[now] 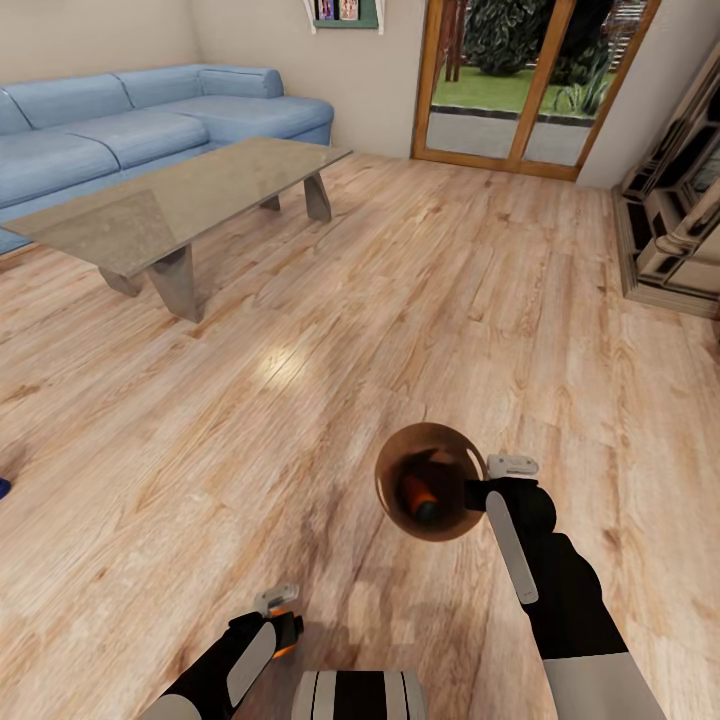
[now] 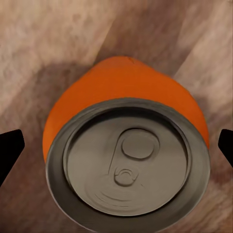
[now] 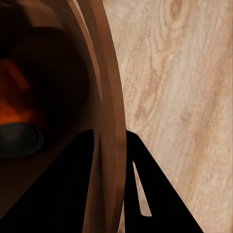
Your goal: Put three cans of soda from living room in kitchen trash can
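- Nearest, the left gripper point(image 1: 283, 620) hung low over the wood floor point(image 1: 330, 330), with a bit of orange showing at its fingertips in the head view.
- The left wrist view looked onto an orange can of soda point(image 2: 127, 160), silver top and pull tab facing the camera, sitting between two dark fingertips point(image 2: 10, 150); whether they touched its sides could not be told.
- A little further out, the right gripper point(image 1: 487, 489) was clamped on the rim of the tash can point(image 1: 432, 470), held tipped with its mouth toward the head camera.
- The right wrist view showed one finger point(image 3: 63, 194) inside the brown wall point(image 3: 104, 97) and the other outside it, the rim pinched between them.
- Inside the bin lay a second can point(image 1: 420, 495), orange with a dark end, seen in the right wrist view as an orange glow above a grey disc point(image 3: 19, 138).
- Beyond, to the left, stood a glass coffee table point(image 1: 190, 195) on angled legs.
- Behind it ran a long blue sofa point(image 1: 120, 125) along the wall.
- Farthest off, a wood-framed glass door point(image 1: 520, 85) opened onto a garden, with a stepped fireplace surround point(image 1: 675, 220) at the right edge.
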Tool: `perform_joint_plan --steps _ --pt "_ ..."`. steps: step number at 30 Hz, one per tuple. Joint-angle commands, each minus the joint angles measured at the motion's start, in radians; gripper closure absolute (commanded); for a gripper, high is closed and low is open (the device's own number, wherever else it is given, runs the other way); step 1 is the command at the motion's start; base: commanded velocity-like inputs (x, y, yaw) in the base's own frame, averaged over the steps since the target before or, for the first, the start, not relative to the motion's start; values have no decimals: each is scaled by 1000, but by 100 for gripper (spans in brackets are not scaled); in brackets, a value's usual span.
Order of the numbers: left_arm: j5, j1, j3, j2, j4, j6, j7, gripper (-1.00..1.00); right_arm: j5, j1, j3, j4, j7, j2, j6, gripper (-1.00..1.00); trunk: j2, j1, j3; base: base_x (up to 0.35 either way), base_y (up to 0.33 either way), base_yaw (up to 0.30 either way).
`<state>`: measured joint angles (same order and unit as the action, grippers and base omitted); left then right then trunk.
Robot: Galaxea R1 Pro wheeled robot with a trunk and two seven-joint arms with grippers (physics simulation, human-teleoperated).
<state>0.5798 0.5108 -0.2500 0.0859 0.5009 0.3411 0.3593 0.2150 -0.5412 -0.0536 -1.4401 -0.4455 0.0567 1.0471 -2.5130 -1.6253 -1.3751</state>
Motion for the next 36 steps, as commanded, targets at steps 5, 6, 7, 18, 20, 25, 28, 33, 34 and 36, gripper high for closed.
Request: perform_joint_plan --steps 5,6,7,18,20,25,28,33,34,36 --pt "0 0 0 0 1 -7 0 -100 7 0 0 0 5 0 0 100 0 0 0 0 0 0" --pt "0 0 0 0 1 -8 0 100 7 0 0 0 5 0 0 100 0 0 0 0 0 0" --pt "0 0 0 0 1 -8 0 100 7 0 0 0 5 0 0 100 0 0 0 0 0 0" --pt "0 0 0 0 1 -25 0 100 7 0 0 0 5 -1 0 100 0 0 0 0 0 0" --pt "0 0 0 0 2 -28 -1 100 7 0 0 0 5 -1 0 100 0 1 4 0 0 0" --pt "-1 0 -1 -1 16 -29 -23 100 7 0 0 0 5 -2 0 100 1 3 23 0 0 0" --pt "-1 0 -2 -1 20 -29 -32 100 8 0 0 0 5 -2 0 100 2 4 35 0 0 0" --pt "-1 0 -9 -1 22 -30 -36 100 9 0 0 0 5 -2 0 100 3 6 54 0 0 0" --pt "-2 0 -10 -2 23 -29 -37 100 9 0 0 0 5 -3 0 100 3 7 58 0 0 0" --pt "-2 0 -11 -2 29 -29 -37 100 9 0 0 0 5 -4 0 100 4 8 66 0 0 0"
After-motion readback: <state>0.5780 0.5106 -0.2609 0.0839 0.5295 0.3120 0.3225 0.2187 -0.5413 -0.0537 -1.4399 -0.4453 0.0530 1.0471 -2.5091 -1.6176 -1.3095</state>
